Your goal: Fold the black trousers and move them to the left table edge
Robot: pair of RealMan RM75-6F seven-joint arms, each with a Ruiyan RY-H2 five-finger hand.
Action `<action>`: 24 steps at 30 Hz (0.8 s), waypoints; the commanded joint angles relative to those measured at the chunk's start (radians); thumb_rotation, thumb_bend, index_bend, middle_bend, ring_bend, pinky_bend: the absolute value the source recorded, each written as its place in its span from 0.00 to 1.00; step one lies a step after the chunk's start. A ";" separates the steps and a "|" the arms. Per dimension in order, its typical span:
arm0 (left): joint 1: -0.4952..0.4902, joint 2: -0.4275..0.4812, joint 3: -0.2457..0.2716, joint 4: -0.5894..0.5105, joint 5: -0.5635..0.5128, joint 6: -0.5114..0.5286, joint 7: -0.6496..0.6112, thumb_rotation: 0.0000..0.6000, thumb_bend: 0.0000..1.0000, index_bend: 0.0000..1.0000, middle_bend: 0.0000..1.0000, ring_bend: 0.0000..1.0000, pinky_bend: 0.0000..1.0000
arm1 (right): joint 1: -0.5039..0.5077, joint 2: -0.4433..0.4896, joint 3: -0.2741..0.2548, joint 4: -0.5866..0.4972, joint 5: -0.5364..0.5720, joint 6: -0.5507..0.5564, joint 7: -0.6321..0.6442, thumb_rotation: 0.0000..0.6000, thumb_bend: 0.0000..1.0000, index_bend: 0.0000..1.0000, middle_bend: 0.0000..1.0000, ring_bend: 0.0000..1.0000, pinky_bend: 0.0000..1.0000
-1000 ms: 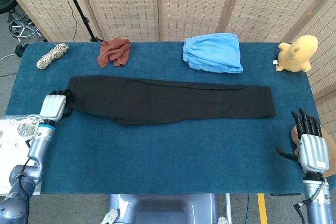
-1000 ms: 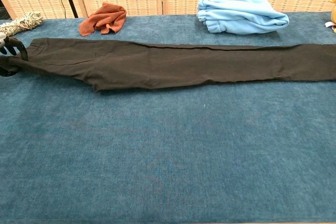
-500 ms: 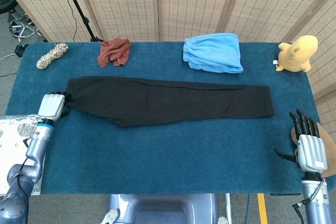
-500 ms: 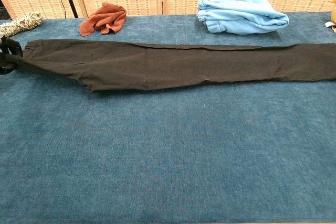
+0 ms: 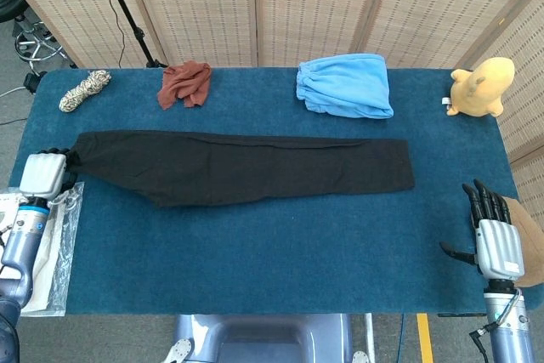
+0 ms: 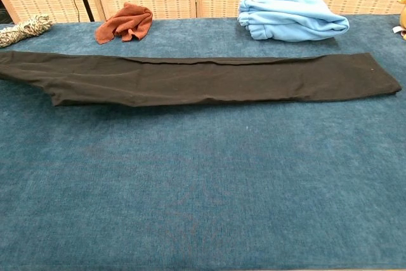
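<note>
Left hand (image 5: pixel 44 174): its black fingers show past the white back of the hand, closed on the end of the black trousers (image 5: pixel 246 166); it does not show in the chest view.
Trousers, chest view: the waist end runs off the left edge.
Right hand (image 5: pixel 493 235): head view only, forearm cut by the bottom edge.
Yellow plush toy (image 5: pixel 481 87): in the chest view perhaps just a sliver at the right edge.
</note>
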 commanded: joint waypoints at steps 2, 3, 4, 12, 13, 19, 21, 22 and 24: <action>0.050 0.033 -0.016 0.001 -0.018 0.054 -0.035 1.00 0.50 0.67 0.54 0.43 0.47 | 0.003 -0.005 -0.001 0.003 0.000 -0.004 -0.003 1.00 0.00 0.06 0.00 0.00 0.02; 0.061 0.040 -0.018 -0.001 -0.019 0.066 -0.043 1.00 0.50 0.67 0.54 0.43 0.48 | 0.004 -0.007 -0.001 0.004 0.000 -0.005 -0.004 1.00 0.00 0.06 0.00 0.00 0.02; 0.067 0.045 -0.019 -0.002 -0.021 0.073 -0.048 1.00 0.50 0.67 0.54 0.43 0.48 | 0.004 -0.007 -0.001 0.004 0.000 -0.006 -0.005 1.00 0.00 0.06 0.00 0.00 0.02; 0.123 0.079 -0.030 0.003 -0.034 0.106 -0.075 1.00 0.50 0.67 0.54 0.43 0.48 | 0.004 -0.011 -0.004 0.005 -0.004 -0.006 -0.008 1.00 0.00 0.06 0.00 0.00 0.02; 0.127 0.082 -0.030 0.004 -0.035 0.105 -0.076 1.00 0.50 0.67 0.54 0.43 0.48 | 0.004 -0.011 -0.004 0.005 -0.004 -0.006 -0.008 1.00 0.00 0.06 0.00 0.00 0.02; 0.158 0.103 -0.027 0.016 -0.033 0.098 -0.073 1.00 0.50 0.67 0.54 0.43 0.48 | 0.002 -0.009 -0.002 0.003 -0.001 -0.004 -0.008 1.00 0.00 0.06 0.00 0.00 0.02; 0.169 0.111 -0.023 0.020 -0.030 0.097 -0.069 1.00 0.50 0.67 0.54 0.43 0.48 | 0.002 -0.009 -0.001 0.004 0.000 -0.004 -0.008 1.00 0.00 0.06 0.00 0.00 0.02; 0.176 0.116 -0.021 0.021 -0.029 0.093 -0.072 1.00 0.50 0.67 0.54 0.43 0.48 | 0.002 -0.009 -0.001 0.004 0.001 -0.005 -0.007 1.00 0.00 0.06 0.00 0.00 0.02; 0.187 0.126 -0.021 0.020 -0.029 0.088 -0.083 1.00 0.50 0.67 0.54 0.43 0.48 | 0.002 -0.009 -0.001 0.005 0.004 -0.007 -0.006 1.00 0.00 0.06 0.00 0.00 0.02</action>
